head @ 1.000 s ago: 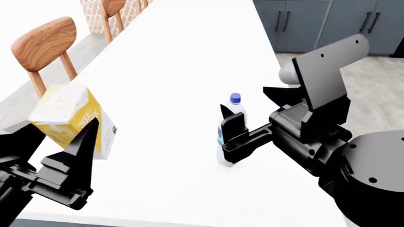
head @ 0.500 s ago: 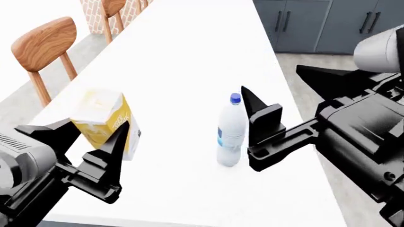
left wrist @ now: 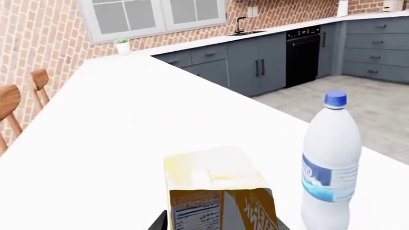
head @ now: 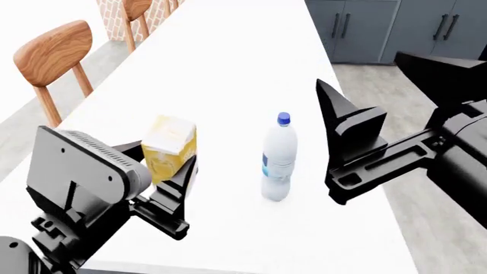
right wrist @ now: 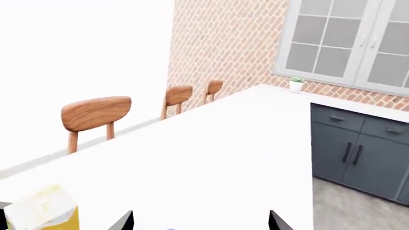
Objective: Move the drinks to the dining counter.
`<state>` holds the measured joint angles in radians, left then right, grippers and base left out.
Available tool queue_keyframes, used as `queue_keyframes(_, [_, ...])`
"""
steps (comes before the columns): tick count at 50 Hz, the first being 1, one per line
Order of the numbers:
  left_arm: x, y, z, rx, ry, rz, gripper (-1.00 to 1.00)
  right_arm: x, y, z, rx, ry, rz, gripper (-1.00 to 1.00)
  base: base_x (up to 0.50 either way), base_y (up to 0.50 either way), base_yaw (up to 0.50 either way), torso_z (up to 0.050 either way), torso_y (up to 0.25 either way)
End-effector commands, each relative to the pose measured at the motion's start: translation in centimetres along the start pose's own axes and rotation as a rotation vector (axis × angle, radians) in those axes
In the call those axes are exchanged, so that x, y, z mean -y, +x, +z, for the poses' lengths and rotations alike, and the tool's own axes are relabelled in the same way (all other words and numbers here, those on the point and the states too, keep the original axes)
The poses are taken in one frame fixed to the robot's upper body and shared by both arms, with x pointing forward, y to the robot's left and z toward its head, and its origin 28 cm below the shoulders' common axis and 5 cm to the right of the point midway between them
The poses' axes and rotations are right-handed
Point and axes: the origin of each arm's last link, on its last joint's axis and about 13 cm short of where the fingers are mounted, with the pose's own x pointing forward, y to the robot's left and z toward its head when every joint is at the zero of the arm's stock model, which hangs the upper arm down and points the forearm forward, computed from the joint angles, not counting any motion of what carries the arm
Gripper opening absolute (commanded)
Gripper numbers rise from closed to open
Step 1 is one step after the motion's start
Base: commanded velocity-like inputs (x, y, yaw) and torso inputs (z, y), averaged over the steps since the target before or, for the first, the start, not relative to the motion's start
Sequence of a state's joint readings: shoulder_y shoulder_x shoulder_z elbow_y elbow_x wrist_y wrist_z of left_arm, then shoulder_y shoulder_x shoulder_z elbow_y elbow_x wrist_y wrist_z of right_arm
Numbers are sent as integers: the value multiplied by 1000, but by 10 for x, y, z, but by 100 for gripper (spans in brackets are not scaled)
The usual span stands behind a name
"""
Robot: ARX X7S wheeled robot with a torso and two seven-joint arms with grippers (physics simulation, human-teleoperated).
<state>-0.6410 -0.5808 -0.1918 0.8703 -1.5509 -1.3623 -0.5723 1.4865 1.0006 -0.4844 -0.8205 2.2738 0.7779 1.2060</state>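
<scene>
Print on the juice carton [left wrist: 221,211] and water bottle [left wrist: 329,163] is unreadable.

Yellow carton [head: 169,147] — blue-capped clear bottle [head: 278,157] — white counter [head: 228,68]

Carton [head: 170,147] and bottle [head: 278,158] stand upright on the counter [head: 228,68], near its front end, carton left of bottle, apart. Left gripper [head: 173,194] holds the carton between its fingers; right gripper [head: 346,142] is right of the bottle, apart from it. Chairs [head: 53,57] line the counter's left side. Cabinets [head: 396,28] lie behind, at right.
</scene>
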Motion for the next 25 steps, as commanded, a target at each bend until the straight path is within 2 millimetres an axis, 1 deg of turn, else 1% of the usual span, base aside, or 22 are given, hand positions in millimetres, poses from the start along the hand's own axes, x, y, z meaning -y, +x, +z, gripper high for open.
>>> queue_keyframes(1, [3, 11, -4, -33, 15, -21, -100, 1, -1, 4, 10, -7, -7, 100, 0, 0, 0, 0, 0])
queue_keyframes(10, [1, 12, -11, -57, -5, -17, -100, 1, 0, 2, 3, -8, -7, 100, 0, 0, 0, 0, 0])
queue_keyframes(23, [0, 10, -12, -74, -21, -12, -100, 1, 1, 0, -2, -11, -13, 100, 0, 0, 0, 0, 1])
queue_keyframes(24, [-1, 10, -11, -70, -28, -12, 100, 1, 1, 0, -2, -10, -12, 100, 0, 0, 0, 0, 0])
queue_keyframes(25, [-1, 10, -10, -70, -22, -10, 100, 1, 1, 0, -1, -10, -12, 100, 0, 0, 0, 0, 0])
